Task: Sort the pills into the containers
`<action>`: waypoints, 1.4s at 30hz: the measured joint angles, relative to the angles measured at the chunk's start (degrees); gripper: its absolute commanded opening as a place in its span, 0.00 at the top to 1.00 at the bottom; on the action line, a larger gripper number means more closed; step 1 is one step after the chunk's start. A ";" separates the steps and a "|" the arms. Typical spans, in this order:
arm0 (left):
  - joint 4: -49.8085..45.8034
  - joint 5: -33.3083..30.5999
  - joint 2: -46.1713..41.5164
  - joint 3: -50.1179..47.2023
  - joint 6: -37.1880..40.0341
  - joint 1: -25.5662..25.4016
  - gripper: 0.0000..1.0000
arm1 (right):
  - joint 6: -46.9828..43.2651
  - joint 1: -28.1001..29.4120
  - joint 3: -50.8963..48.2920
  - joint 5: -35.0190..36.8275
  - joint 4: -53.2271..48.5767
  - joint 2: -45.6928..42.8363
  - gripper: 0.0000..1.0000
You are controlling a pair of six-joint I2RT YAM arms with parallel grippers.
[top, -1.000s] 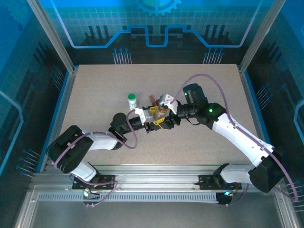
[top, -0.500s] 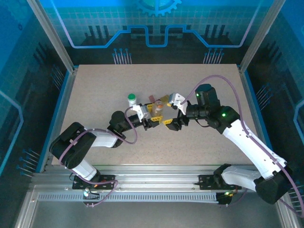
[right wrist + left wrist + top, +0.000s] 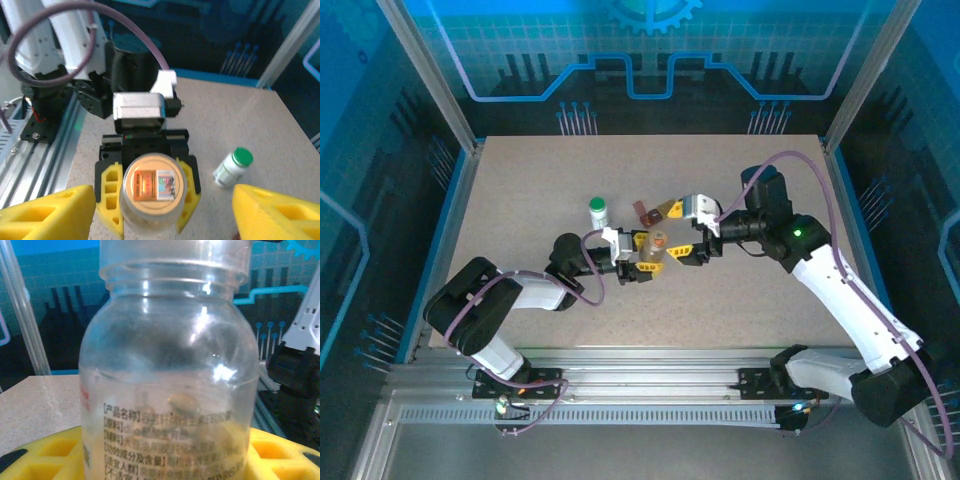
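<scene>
Right now your left gripper (image 3: pixel 647 253) grips the sealed bottle (image 3: pixel 657 241) upright near the red box (image 3: pixel 643 212), and your open right gripper (image 3: pixel 677 229), closing off-centre on its top, could twist it loose.

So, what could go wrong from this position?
The clear pill bottle is smooth and round, so it may turn or slip in the left hand when the open right hand grips its covered top. The green-capped white bottle and the dark red box sit close by; either arm could knock them.
</scene>
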 measured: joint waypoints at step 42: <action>-7.67 -5.42 2.23 1.97 0.66 0.76 1.00 | 8.11 3.17 -3.72 8.44 7.87 8.92 0.74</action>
